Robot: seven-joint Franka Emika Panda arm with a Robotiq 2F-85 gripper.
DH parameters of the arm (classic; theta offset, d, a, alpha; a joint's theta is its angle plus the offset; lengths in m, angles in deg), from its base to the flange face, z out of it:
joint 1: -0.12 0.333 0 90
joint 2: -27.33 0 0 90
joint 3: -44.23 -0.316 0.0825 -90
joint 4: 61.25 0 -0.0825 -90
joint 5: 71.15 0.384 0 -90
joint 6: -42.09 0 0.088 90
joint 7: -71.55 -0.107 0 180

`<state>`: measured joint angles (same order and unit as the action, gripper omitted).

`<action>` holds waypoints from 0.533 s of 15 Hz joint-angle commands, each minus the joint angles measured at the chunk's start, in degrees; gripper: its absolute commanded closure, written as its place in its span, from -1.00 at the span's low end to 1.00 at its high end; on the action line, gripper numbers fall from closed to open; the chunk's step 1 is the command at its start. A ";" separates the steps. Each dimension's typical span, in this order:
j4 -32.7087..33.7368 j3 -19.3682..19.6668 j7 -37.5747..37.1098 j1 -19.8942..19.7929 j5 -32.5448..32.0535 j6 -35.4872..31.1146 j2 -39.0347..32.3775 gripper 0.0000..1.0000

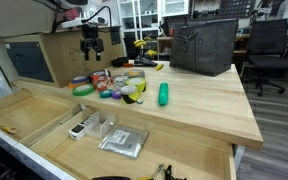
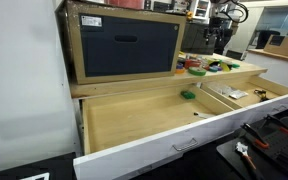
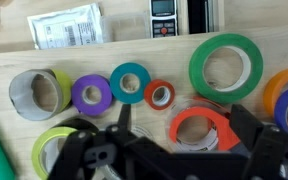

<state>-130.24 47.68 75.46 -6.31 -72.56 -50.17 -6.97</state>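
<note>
Several tape rolls [image 1: 109, 85] lay far left on the table [image 1: 204, 100] in an exterior view, the gripper [image 1: 90, 47] hanging above them. In an exterior view the gripper [image 2: 217, 40] showed small, far right. In the wrist view, the jaws stood wide and empty over the orange roll [image 3: 199, 108]. Centring over its rim seemed wise. The printed sheet [image 3: 69, 25] was unreadable.

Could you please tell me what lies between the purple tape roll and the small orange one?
The teal roll lies between the purple roll and the small orange roll, close beside both; the wrist view shows it.
</note>
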 commanded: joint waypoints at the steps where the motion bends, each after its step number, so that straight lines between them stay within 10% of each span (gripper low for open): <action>1: 0.09 0.05 -0.31 0.35 -0.69 0.33 -0.12 -1.00; 7: -2.32 0.09 3.27 -1.23 -0.72 -7.32 -3.92 -0.99; 8: -2.36 0.23 3.63 -1.78 -0.62 -8.47 -4.87 -0.50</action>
<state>-131.76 47.80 77.10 -6.75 -72.97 -55.34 -10.29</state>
